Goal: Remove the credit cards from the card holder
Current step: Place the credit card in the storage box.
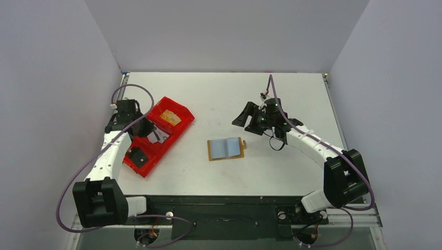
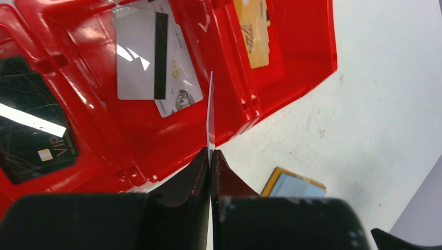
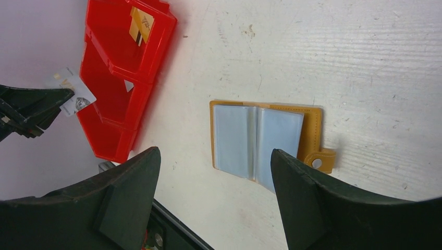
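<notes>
The black card (image 2: 31, 120) lying in the red tray (image 2: 292, 62) bears the letters "VIP" in pale print beside its chip, with a line of smaller print next to them too fine to read. The yellow card (image 2: 253, 31) in another compartment carries a dark mark that cannot be made out, and the small print on the white card (image 2: 140, 57) is illegible too
</notes>
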{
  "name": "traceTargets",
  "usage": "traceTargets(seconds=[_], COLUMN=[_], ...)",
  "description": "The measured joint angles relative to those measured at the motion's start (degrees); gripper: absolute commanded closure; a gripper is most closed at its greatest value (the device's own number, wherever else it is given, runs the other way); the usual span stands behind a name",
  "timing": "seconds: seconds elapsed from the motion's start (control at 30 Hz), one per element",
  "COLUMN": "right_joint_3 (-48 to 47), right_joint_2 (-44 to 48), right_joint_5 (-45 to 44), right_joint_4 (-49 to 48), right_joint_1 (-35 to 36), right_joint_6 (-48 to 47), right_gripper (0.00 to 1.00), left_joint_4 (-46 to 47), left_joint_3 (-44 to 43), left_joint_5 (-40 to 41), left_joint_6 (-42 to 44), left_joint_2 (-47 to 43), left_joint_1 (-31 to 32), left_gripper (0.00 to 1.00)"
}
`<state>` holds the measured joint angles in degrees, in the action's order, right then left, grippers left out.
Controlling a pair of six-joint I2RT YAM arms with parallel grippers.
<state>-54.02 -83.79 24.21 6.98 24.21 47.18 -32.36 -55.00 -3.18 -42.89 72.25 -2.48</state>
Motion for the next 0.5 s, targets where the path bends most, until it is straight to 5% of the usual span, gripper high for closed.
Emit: traceTargets(seconds=[0.5], right_joint_3=[0.0], right_joint_2=[0.0], right_joint_5=[0.7], right_joint_4=[0.8], right_joint_1=[-0.2], right_joint_6=[-1.5], right_gripper=[0.27], left_joint_4=[4.2], left_joint_3=[1.3], left_joint_5=[-0.1], left_joint_6=[-1.0], left_joint_2=[9.9], left_joint_1=[-4.4], left_gripper=[0.99])
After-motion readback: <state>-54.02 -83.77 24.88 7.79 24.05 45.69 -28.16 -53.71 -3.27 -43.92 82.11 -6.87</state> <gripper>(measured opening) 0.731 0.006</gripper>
